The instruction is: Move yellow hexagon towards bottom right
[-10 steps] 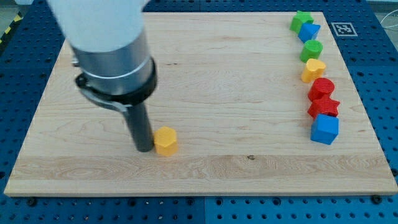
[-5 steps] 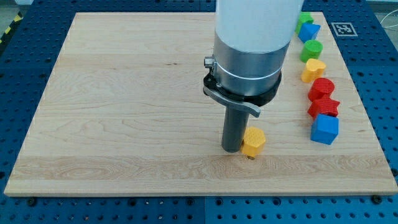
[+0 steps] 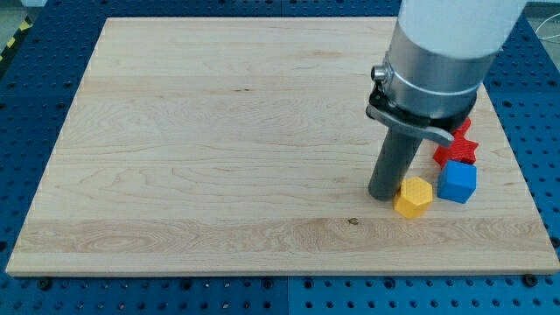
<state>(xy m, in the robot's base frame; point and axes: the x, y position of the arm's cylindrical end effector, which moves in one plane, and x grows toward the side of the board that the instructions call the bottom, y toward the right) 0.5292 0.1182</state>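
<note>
**A:** Where's the yellow hexagon (image 3: 413,197) sitting, for anyone checking the push?

**B:** Low on the view's right of the tabletop (image 3: 219,131), just beside the blue cube (image 3: 457,182) on that cube's left. They look touching or nearly so; a gap can't be made out for sure. My tip (image 3: 382,196) is pressed against the hexagon's upper-left side, which makes sense since a shove from there sends it down and to the right.

**A:** And the fingers? Open, closed?

**B:** None are fitted, so nothing is gripped. It's a plain rod, and blocks only get nudged along the surface. That's probably why contact is kept square behind the hexagon: off-centre and it would likely slip round the rod.

**A:** How far along would it be judged?

**B:** Mostly done, by the look of it. Some bare wood is left below and to the right of the hexagon, so a bit more travel could be had.

**A:** Anything in the way?

**B:** The cube is the worry. A push straight right would likely shove it too. A red star (image 3: 459,150) is seen just above the cube, partly hidden by the arm, and whatever else sits up that side is covered. A downward-leaning push would be judged safer.
</note>
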